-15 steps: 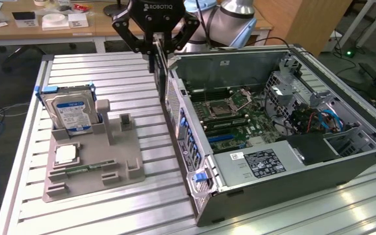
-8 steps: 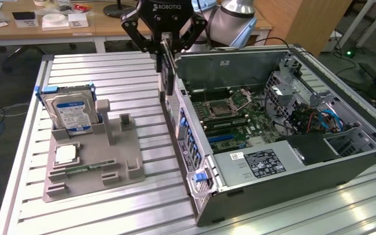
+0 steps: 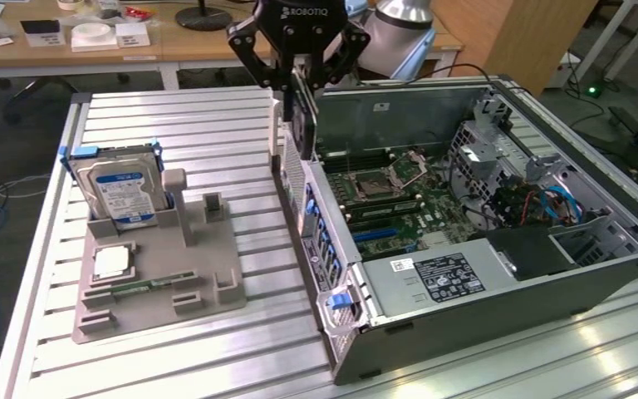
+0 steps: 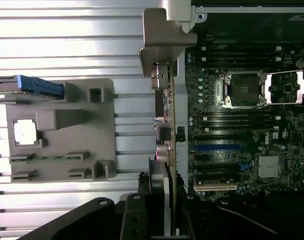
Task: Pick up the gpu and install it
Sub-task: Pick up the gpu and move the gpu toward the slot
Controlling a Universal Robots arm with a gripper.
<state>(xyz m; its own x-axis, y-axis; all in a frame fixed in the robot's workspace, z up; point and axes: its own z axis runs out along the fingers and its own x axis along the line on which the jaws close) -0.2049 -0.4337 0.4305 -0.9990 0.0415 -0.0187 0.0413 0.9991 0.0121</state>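
My gripper [image 3: 298, 83] is shut on the gpu [image 3: 301, 125], a thin black card hanging edge-down with its silvery end bracket [image 3: 275, 125] toward the exterior view's left. The card hovers over the rear wall of the open computer case [image 3: 331, 249], just beside the motherboard [image 3: 408, 199]. In the wrist view the gpu [image 4: 170, 125] appears edge-on between my fingers [image 4: 142, 200], with its bracket [image 4: 167, 35] at the far end. It lies along the case wall, short of the blue expansion slot [image 4: 217, 148].
A grey parts holder [image 3: 153, 266] on the slatted metal table [image 3: 186, 116] carries a blue-and-white hard drive [image 3: 125, 187], a processor chip [image 3: 112, 262] and a green memory stick [image 3: 142, 287]. Inside the case are the CPU socket [image 3: 391, 179], a power supply [image 3: 441, 278] and drive cages [image 3: 507, 158].
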